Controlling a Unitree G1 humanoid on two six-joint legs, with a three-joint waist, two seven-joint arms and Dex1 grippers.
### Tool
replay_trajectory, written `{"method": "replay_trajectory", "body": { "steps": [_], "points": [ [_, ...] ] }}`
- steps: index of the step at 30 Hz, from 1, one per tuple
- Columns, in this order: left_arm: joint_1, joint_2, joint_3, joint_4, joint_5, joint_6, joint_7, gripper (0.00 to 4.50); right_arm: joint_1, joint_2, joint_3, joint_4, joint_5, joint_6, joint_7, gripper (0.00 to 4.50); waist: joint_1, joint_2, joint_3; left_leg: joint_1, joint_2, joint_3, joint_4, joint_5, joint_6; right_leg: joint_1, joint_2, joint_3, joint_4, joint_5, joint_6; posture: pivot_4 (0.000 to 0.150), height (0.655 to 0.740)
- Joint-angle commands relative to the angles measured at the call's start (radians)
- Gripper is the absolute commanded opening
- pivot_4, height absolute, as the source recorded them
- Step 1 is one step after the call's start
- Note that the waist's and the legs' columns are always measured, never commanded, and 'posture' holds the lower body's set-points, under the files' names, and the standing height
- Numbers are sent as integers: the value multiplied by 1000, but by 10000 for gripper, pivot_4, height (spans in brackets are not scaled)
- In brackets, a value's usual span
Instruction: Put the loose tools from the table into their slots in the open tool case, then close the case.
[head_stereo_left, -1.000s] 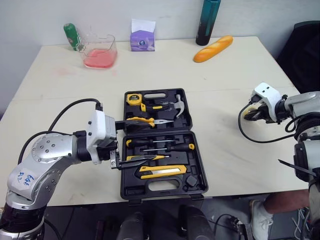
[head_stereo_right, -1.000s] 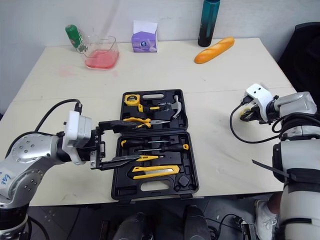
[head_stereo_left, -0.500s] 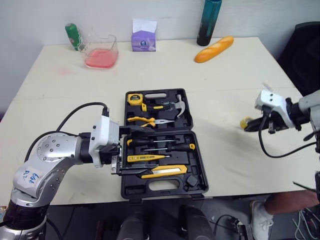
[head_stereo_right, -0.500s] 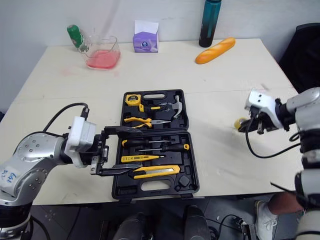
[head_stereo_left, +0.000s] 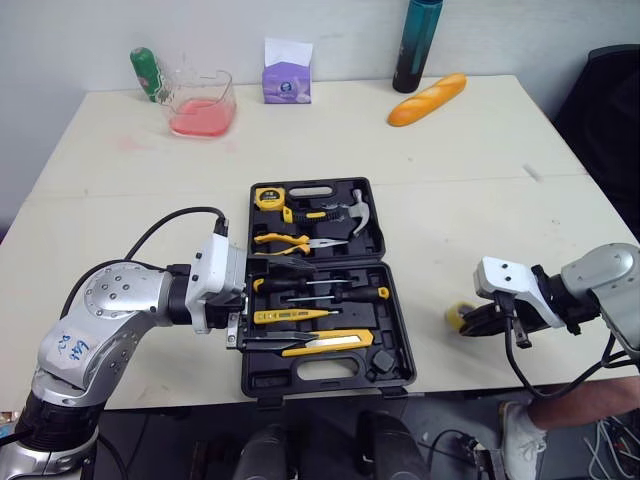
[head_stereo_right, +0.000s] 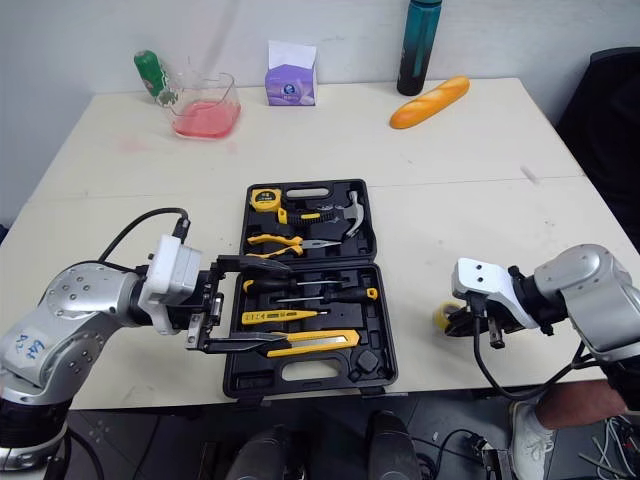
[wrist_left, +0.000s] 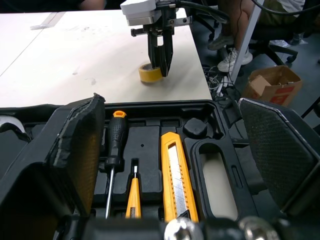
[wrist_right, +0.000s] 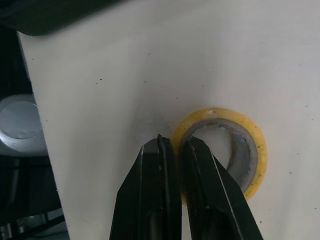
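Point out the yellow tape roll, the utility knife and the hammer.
yellow tape roll (wrist_left: 147, 75), left wrist view, on its outer side wall.
utility knife (wrist_left: 176, 175), left wrist view, on the middle of its body.
hammer (head_stereo_left: 358, 205), left eye view, on its metal head.

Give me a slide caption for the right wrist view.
Right gripper pinches the wall of a yellow tape roll lying flat on the cream table.

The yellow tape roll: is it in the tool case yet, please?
Out: the tape roll lies flat on the table, apart from the tool case, the right gripper pinching its wall.
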Motion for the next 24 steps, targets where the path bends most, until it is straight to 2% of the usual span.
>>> {"method": "replay_trajectory", "body": {
  "steps": [1, 5, 9, 14, 24],
  "points": [
    [0, -5, 5, -6, -5, -7, 2, 45000, -3, -7, -5, -30, -29, -29, -38, 895, 0, 0, 0, 0, 0, 0, 0, 0, 0, 0, 0, 0, 0, 0, 0, 1500, 7400],
    [1, -9, 3, -5, -2, -9, 2, 45000, 7, -21, 16, -60, -45, -25, -46, 17758, 0, 0, 0, 0, 0, 0, 0, 0, 0, 0, 0, 0, 0, 0, 0, 1500, 7400],
    [10, -8, 4, -8, -10, -2, -2, 45000, 13, -85, -16, -122, -27, -24, -5, 37219, 3, 0, 0, 0, 0, 0, 0, 0, 0, 0, 0, 0, 0, 0, 0, 1500, 7400],
    [6, -9, 2, -4, -13, 3, -7, 45000, -1, -170, -56, -200, 38, 26, 53, 37219, 5, -1, 0, 0, 1, 0, 0, 0, 0, 0, 0, 0, -1, 0, 0, 1500, 7400],
    [-12, -15, -13, 22, -3, -14, -28, 45000, -31, -224, -3, -264, -32, -37, 54, 37219, 5, -1, 0, 1, 2, 0, 0, 0, 0, 0, 0, 1, -2, 0, 0, 1500, 7400]
  ]
}}
